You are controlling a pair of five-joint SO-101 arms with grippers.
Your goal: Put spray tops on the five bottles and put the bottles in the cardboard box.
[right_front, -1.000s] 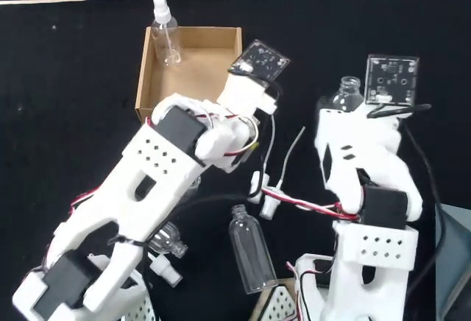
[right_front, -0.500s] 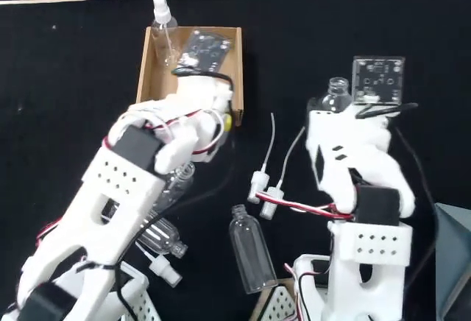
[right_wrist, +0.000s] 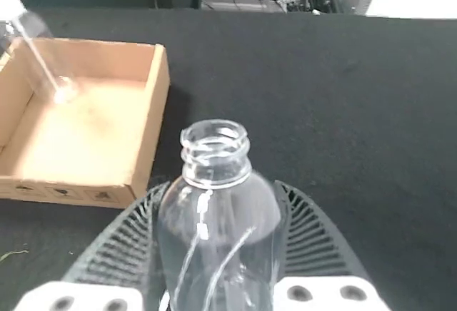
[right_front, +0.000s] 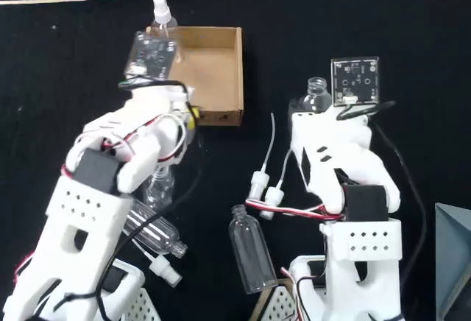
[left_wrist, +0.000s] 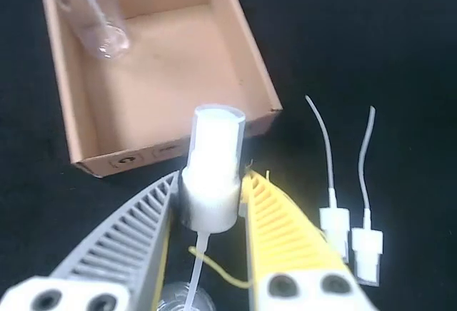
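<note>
- Two loose spray tops (right_front: 265,187) lie side by side mid-surface, tubes toward 12 o'clock.
- Left jaws are clamped on a third spray top (left_wrist: 211,175), near the 7 o'clock corner of the cardboard box (right_front: 221,71).
- Right jaws grip an open-necked bottle (right_wrist: 214,211) upright, at 3 o'clock of the box.
- One capped bottle (right_front: 162,13) stands in the box's 10 o'clock corner.
- One uncapped bottle (right_front: 250,251) lies at the surface's 6 o'clock.
</note>
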